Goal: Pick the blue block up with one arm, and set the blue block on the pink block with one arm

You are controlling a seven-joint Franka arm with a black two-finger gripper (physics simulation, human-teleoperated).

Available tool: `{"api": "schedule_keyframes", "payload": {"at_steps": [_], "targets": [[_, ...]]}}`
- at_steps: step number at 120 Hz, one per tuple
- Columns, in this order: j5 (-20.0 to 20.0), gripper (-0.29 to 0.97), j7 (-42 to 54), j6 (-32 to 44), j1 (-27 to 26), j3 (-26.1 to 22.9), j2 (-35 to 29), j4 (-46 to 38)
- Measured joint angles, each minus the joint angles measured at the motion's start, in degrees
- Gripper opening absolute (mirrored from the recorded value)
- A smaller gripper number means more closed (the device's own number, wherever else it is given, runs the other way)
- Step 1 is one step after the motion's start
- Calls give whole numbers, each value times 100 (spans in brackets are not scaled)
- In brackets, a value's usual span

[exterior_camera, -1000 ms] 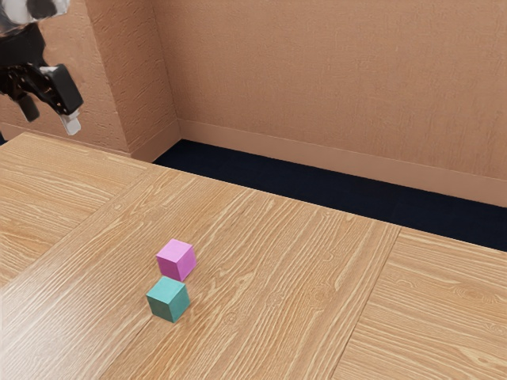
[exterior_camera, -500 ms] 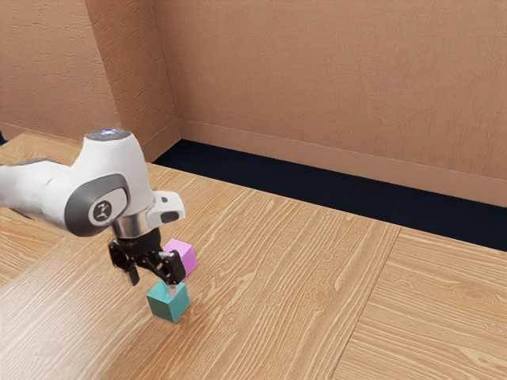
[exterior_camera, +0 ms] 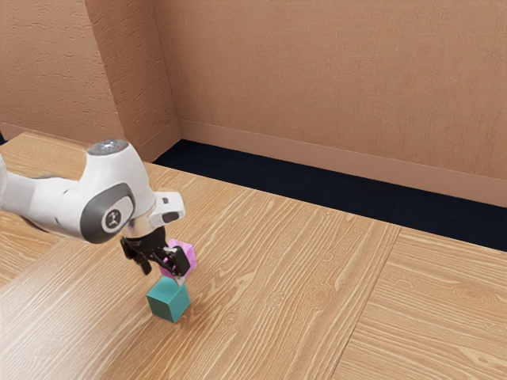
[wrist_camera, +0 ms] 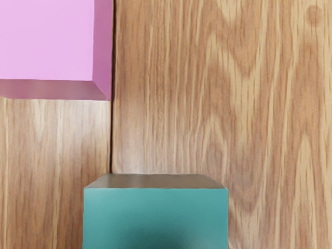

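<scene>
Blue block (exterior_camera: 168, 302) sits untouched on the table (exterior_camera: 317, 277); the gripper (exterior_camera: 163, 271), arrived within the last second, hovers open just above it, so grasping comes next.

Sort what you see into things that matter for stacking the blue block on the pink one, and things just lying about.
Part of the job:
- blue block, teal in shade, on the table
- pink block, just behind it
- gripper, open above the blue block

Just surroundings:
- table
- wall
- dark floor
</scene>
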Motion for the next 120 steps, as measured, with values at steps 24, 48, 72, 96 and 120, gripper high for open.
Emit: {"api": "schedule_keyframes", "payload": {"at_steps": [24,48,72,96,120], "targets": [[-398,67,146,116,-4,1,195,20],[-491,68,-5,144,-40,34,358,57],[-240,68,-149,31,-30,45,417,123],[243,68,-221,-93,9,44,448,160],[349,68,-235,-125,60,37,592,167]]}}
